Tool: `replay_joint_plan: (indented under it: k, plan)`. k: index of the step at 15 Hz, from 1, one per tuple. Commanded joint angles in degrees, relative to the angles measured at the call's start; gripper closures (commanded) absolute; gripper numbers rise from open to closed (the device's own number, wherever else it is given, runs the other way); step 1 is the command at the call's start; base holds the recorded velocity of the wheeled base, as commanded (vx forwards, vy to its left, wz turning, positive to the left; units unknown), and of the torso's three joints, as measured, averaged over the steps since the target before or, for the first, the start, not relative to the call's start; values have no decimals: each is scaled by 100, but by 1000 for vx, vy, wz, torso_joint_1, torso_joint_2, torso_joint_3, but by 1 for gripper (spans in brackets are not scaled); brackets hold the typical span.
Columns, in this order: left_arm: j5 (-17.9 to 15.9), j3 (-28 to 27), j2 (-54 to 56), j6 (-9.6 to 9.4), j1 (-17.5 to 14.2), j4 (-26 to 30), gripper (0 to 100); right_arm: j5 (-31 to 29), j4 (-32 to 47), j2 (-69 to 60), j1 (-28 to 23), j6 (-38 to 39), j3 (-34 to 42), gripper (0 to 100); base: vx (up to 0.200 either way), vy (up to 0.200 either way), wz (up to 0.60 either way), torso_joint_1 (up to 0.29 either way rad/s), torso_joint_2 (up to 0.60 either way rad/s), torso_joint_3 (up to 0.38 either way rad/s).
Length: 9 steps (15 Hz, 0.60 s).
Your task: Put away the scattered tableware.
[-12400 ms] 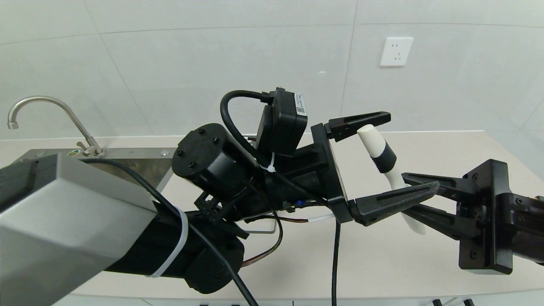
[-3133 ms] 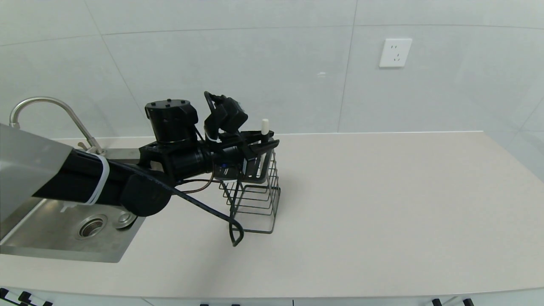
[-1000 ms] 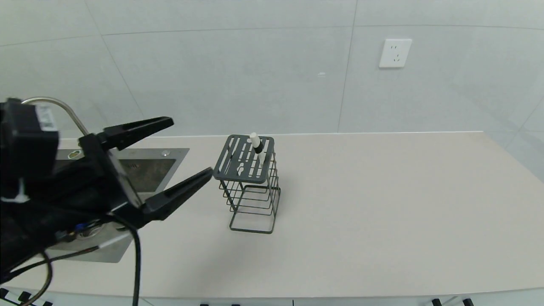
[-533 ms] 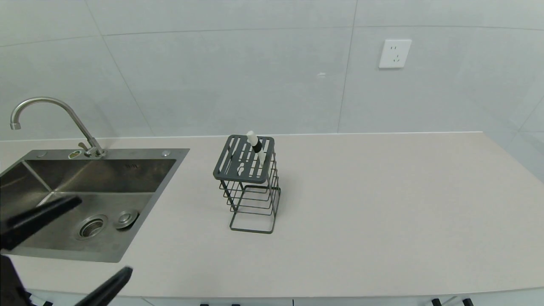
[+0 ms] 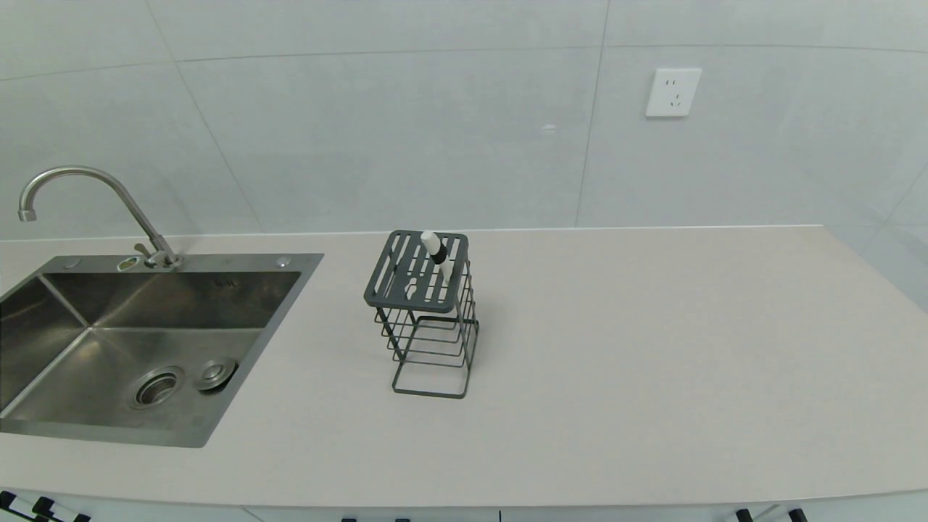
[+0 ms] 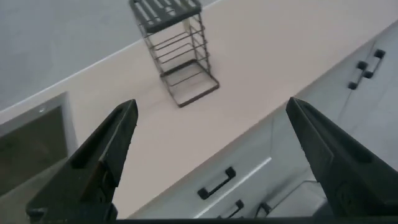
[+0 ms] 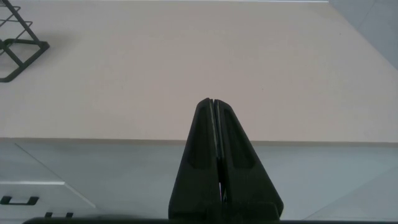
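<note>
White plastic utensil handle with a black band (image 5: 435,250) is seen standing slightly tilted in a slot near the far right corner of the dark grey wire rack with a slotted top (image 5: 409,303), which is set on the beige countertop (image 5: 652,348) to the right of the stainless steel sink (image 5: 94,304). The left gripper (image 6: 210,106) is held spread wide and empty, well apart from the rack and out past the counter's front edge. The right gripper (image 7: 212,104) is pressed fully together, holding nothing, likewise well apart from the rack.
</note>
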<state>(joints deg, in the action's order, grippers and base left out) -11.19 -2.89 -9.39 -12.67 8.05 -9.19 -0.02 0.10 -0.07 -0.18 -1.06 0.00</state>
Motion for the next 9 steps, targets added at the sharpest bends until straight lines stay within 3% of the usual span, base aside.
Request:
replay_joint_plan:
  k: [1,2,3,5,6,7,9]
  plan:
    - [486,289,429,379,-453,234,0,-6,-1,7,1,9,0,100,0,0,0,0,0,0]
    - [662,227,807,467,-787,761,0,-6,-1,7,1,27,0,100,0,0,0,0,0,0]
    - [917,113,939,476,-849,972,0,-33,-1,7,1,88,0,100,0,0,0,0,0,0]
    - [1778,289,939,484,-840,480,0,-24,8,7,1,132,0,100,0,0,0,0,0,0]
    - [1901,289,939,528,-840,550,0,-15,8,7,1,124,0,100,0,0,0,0,0,0]
    - [1919,289,939,695,-840,559,0,-6,8,7,1,115,0,100,0,0,0,0,0,0]
    - [1743,289,939,924,-840,612,0,-6,8,7,9,115,0,100,0,0,0,0,0,0]
